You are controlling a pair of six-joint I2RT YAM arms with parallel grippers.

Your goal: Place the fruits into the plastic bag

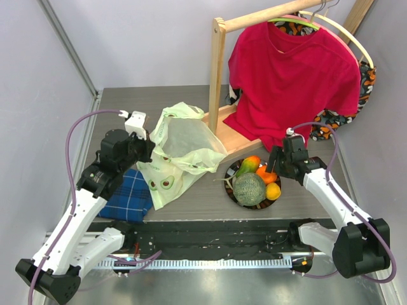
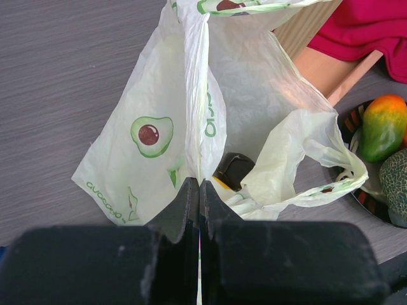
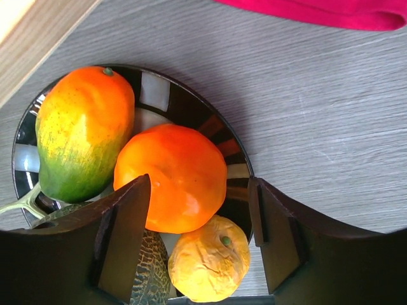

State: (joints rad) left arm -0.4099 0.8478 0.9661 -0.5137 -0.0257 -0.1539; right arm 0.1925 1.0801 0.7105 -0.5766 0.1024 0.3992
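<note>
Left fingers [image 2: 186, 202] clench a fold of the plastic bag [image 2: 152, 127], holding its mouth open on the surface [image 2: 63, 63] with something dark inside. Right fingers [image 3: 127, 216], released, straddle an orange fruit [image 3: 172, 178] on the plate [image 3: 191, 105] — crowded by a melon [image 1: 248, 189]. Best to close squarely across its middle, then lift straight.

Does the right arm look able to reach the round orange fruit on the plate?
Probably yes: the right gripper sits just above the orange fruit with open jaws, and nothing covers it.
</note>
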